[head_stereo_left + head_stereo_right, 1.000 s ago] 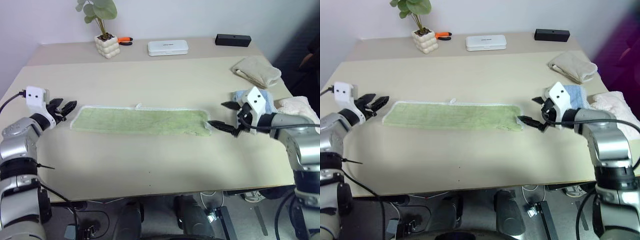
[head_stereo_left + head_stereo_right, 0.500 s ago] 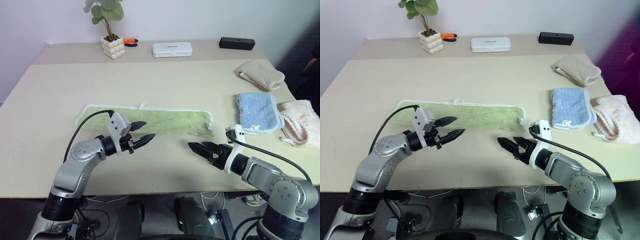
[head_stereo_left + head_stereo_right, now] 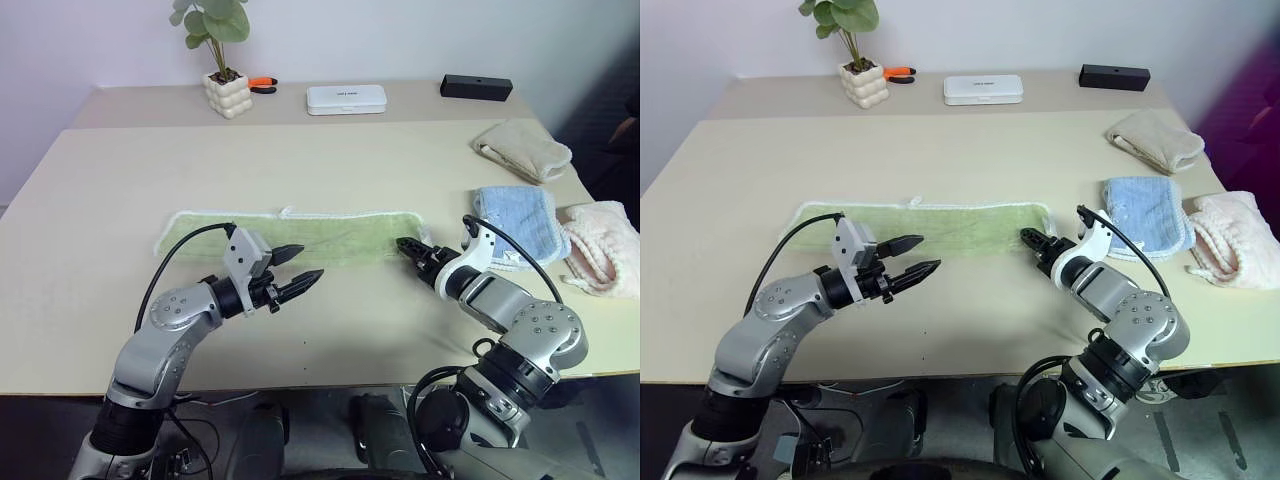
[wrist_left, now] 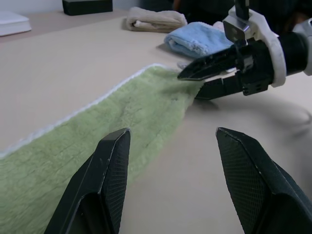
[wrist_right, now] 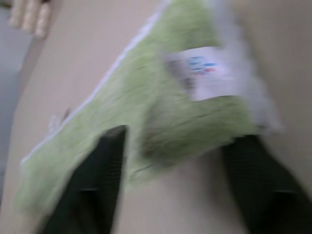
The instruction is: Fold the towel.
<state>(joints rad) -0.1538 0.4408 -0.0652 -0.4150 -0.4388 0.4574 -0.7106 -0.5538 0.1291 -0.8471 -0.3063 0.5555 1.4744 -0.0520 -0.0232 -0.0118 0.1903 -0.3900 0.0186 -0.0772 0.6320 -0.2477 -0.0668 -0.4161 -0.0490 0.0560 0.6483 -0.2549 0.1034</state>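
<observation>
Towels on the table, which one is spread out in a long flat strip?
The light green terry-cloth towel; the light blue one, the beige one and the pink one are folded or bunched.

**Both arms low, grippers pointing toward each other**

The left arm bends inward, its left gripper (image 3: 296,268) level, fingers spread apart, aimed toward the right. The right arm folds tight, its right gripper (image 3: 409,247) angled slightly downward, with jaws still parted.
</observation>
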